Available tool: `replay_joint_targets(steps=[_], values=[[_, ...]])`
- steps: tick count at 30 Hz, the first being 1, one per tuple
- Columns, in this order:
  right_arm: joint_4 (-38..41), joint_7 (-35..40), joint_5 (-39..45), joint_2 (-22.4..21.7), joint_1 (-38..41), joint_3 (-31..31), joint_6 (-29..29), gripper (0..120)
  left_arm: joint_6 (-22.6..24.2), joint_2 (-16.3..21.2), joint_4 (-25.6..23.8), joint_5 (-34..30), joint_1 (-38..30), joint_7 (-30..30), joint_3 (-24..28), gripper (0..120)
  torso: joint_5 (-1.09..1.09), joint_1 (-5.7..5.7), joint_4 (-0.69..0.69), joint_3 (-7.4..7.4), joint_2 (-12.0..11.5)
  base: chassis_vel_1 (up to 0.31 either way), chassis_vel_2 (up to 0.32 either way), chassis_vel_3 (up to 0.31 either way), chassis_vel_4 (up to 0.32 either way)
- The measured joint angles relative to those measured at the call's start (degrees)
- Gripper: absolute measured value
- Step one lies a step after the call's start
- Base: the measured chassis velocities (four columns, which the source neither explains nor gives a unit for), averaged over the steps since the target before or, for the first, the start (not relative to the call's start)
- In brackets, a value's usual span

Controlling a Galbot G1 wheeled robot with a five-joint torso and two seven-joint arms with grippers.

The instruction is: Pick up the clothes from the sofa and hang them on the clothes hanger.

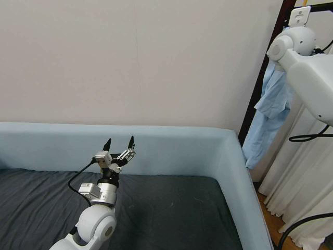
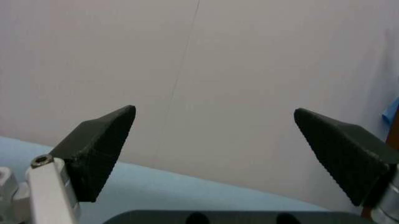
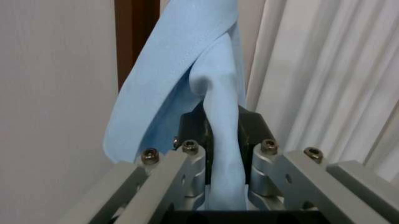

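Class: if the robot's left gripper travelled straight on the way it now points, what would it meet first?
Probably the plain off-white wall, just over the light blue padded sofa backrest; depth is unclear.

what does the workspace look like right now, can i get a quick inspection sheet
surface: sofa, light blue rim, dark seat
job's things: light blue shirt hangs off to the sofa's right, beside the dark stand
clutter: nothing seen
grippers: right gripper raised by the stand, shut on the shirt; left gripper open, holding nothing, above the seat near the back rim
cables: black cable loops at the left wrist; second cable hangs under the right arm
surroundings: plain wall, white curtain, wood floor
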Motion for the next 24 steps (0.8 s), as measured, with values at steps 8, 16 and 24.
replay_joint_targets(steps=[8,16,24], values=[[-3.69,0.94,0.01,2.67,-0.85,2.20,1.00,8,0.03,-0.48,0.38,-0.02,-0.37,0.00,0.09,100,0.00,-0.01,0.02,0.00,0.00,0.000,0.000,0.000,0.000],[-4.88,-0.93,-1.40,3.29,-1.54,3.42,2.27,8,0.16,-0.68,0.79,-0.05,-0.75,0.00,0.27,100,0.00,-0.01,0.00,0.00,0.00,0.000,0.000,0.000,0.000],[10.50,-2.08,3.11,-2.63,-6.24,4.57,2.29,24,0.18,-1.07,0.93,0.00,-0.12,0.03,-0.21,100,-0.02,-0.01,0.02,-0.01,0.00,0.000,0.000,0.000,0.000]])
